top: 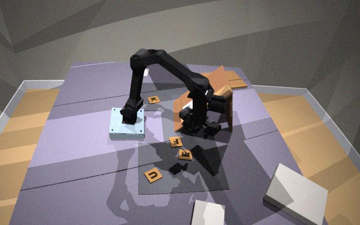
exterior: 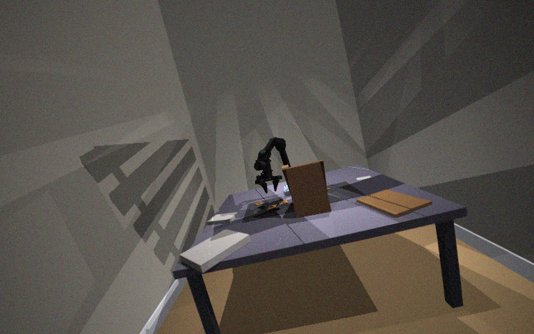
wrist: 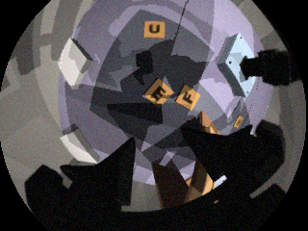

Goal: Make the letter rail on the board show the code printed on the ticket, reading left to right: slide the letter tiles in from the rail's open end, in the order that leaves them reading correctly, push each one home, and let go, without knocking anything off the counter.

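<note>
The slanted brown board (top: 217, 79) (exterior: 309, 188) stands on the counter, and a white tile (top: 187, 104) shows on its rail behind the arm. My gripper (top: 201, 129) (exterior: 268, 184) (wrist: 159, 135) is open and empty. It points down just in front of the board's low end. Four orange letter tiles lie flat on the counter: K (top: 153, 99) near the arm's base, then F (top: 175, 141) (wrist: 189, 96), E (top: 185, 154) (wrist: 158, 94) and U (top: 153, 175) (wrist: 154, 29) on the dark mat (top: 212, 183). The white ticket (top: 146, 71) (exterior: 363, 177) lies at the far side; its print is too small to read.
The arm's pale base plate (top: 126, 130) sits left of the board. Two white blocks (top: 297, 193) (top: 208, 212) lie near the counter's front edge. A flat wooden plank (top: 237, 80) (exterior: 393, 202) lies behind the board.
</note>
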Robot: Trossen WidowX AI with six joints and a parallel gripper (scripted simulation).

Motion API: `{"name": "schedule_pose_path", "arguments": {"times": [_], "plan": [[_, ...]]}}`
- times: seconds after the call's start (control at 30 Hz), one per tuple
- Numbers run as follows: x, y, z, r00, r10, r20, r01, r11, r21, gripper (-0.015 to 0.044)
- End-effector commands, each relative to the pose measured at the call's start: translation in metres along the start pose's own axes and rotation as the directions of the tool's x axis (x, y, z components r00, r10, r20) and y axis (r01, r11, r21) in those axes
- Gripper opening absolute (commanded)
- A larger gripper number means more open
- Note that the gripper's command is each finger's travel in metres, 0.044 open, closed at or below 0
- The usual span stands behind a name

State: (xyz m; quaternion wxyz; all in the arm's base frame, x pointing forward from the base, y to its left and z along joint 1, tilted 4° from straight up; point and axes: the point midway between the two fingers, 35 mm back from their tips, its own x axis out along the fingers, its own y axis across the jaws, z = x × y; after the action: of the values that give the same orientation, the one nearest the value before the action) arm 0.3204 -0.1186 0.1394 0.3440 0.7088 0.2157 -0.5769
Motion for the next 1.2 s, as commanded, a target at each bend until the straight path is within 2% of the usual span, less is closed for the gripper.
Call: {"name": "schedule_pose_path", "arguments": {"times": [0.0, 0.07, 0.53, 0.8, 1.17], "plan": [[0.054, -0.011, 0.046, 0.988, -0.134, 0.082, 0.034, 0.693, 0.720, 0.0340], [0.057, -0.012, 0.049, 0.986, -0.141, 0.085, 0.029, 0.657, 0.754, 0.0340], [0.057, -0.014, 0.050, 0.986, -0.141, 0.085, 0.029, 0.657, 0.754, 0.0340], [0.088, -0.021, 0.054, 0.986, -0.141, 0.085, 0.029, 0.657, 0.754, 0.0340], [0.089, -0.021, 0.054, 0.986, -0.141, 0.085, 0.029, 0.657, 0.754, 0.0340]]}}
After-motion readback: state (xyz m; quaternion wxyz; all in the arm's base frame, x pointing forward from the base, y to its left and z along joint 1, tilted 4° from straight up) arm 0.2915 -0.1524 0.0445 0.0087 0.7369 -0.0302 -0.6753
